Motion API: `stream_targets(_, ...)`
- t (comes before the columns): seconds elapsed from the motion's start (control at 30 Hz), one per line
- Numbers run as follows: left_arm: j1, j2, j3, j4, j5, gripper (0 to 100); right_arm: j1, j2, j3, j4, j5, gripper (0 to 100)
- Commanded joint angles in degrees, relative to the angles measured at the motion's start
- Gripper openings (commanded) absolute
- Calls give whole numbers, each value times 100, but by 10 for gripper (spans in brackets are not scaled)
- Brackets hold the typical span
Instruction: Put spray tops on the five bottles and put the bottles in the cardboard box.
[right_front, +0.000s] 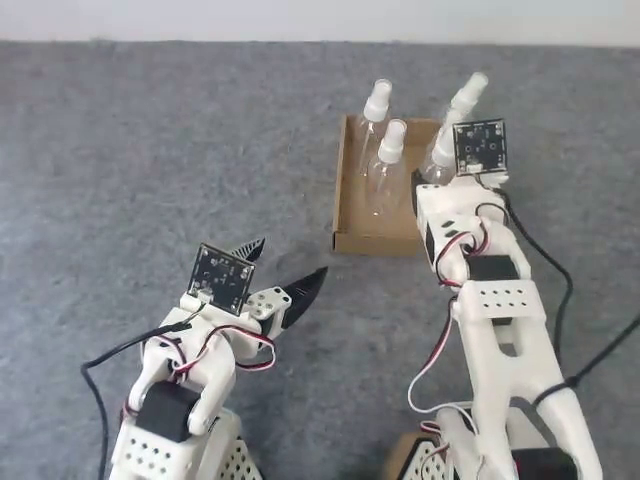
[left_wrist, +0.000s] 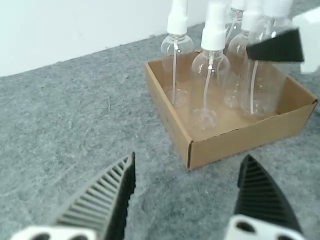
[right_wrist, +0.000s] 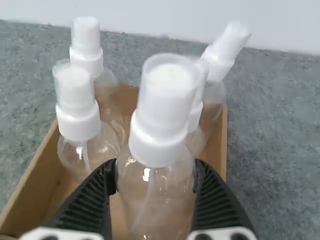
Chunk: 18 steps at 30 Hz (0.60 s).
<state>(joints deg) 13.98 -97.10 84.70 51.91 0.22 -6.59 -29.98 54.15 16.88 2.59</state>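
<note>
**Right claw (right_wrist: 155, 172) clamped on a capped bottle (right_wrist: 159, 150) in the cardboard box (right_wrist: 30, 192)**

Dark fingers (right_wrist: 87, 200) of the right claw press both sides of the clear bottle just below its white spray top (right_wrist: 162, 107). The bottle stands upright within the box walls. I cannot tell whether its base rests on the box floor. Four other bottles (right_wrist: 80, 140) stand in the box around it, each with a spray top on. One of them, the leaning bottle (right_wrist: 220, 65), tilts outward at the far corner.

In the high view the box sits in the upper middle of the frame on the grey surface (right_front: 150, 150). The right arm runs up the right side of the frame, with its wrist over the box's right half.

The left claw (right_front: 292, 256) is in the lower left of the frame, well apart from the box. Its fingers are spread wide with nothing between them, and it points toward the box.
</note>
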Motion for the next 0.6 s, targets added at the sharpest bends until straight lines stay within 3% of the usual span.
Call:
stream_targets(0.0,0,-62,-40,-158,-44,302,40,-57,176,-470,9,6)
stream_targets(0.17,0,-62,-40,-158,-44,302,40,-4,598,-1130,9,6)
stream_targets(0.57,0,-62,-40,-158,-44,302,66,13,642,-1138,-598,6)
